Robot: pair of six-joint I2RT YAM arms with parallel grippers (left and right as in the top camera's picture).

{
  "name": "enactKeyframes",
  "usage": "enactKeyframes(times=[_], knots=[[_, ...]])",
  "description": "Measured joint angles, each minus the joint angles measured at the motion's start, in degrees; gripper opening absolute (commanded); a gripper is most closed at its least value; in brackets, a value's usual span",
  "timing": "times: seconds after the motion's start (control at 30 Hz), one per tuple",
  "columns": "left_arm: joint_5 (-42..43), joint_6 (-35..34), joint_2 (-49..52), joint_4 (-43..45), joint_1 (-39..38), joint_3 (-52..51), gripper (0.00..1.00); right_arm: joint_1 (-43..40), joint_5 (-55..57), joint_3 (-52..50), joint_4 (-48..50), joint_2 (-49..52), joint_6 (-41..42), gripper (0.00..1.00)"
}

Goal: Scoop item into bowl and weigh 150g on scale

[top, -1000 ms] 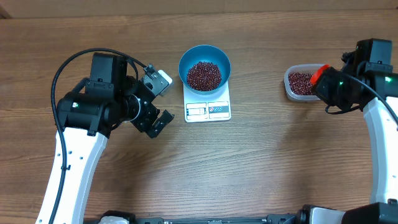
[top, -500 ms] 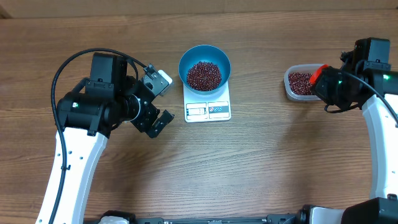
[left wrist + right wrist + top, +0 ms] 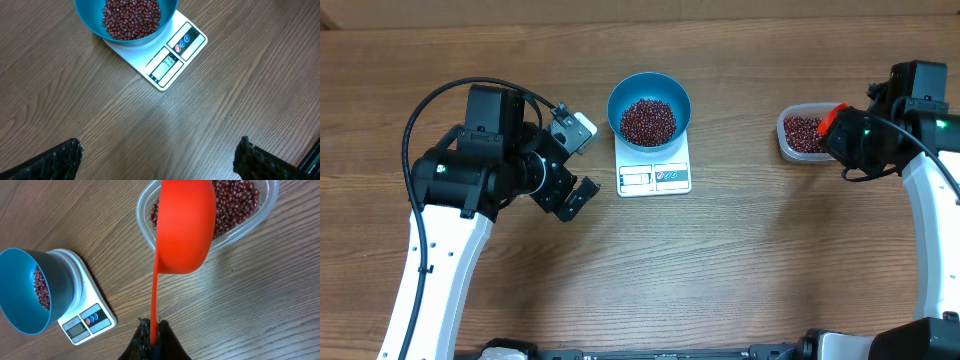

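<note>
The blue bowl stands on the white scale, partly filled with dark red beans; the left wrist view shows the same bowl and scale. My left gripper hangs wide open over bare wood just left of the scale, nothing between its fingertips. My right gripper is shut on the thin handle of an orange scoop, whose cup hovers over the clear tub of beans at the right.
The clear tub sits right of the scale, partly under the right arm. Bare wooden table lies between scale and tub and along the front. The left arm's cable loops above the left side.
</note>
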Motion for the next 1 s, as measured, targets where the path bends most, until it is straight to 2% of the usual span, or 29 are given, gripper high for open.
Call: enactKeyframes(times=[0.47,1.0], knots=[[0.0,0.0,0.0,0.0,0.0,0.0,1.0,0.0,2.8,0.0,-2.6,0.0,-10.8,0.04],[0.0,0.0,0.0,0.0,0.0,0.0,1.0,0.0,4.5,0.0,2.3,0.7,-23.1,0.04]])
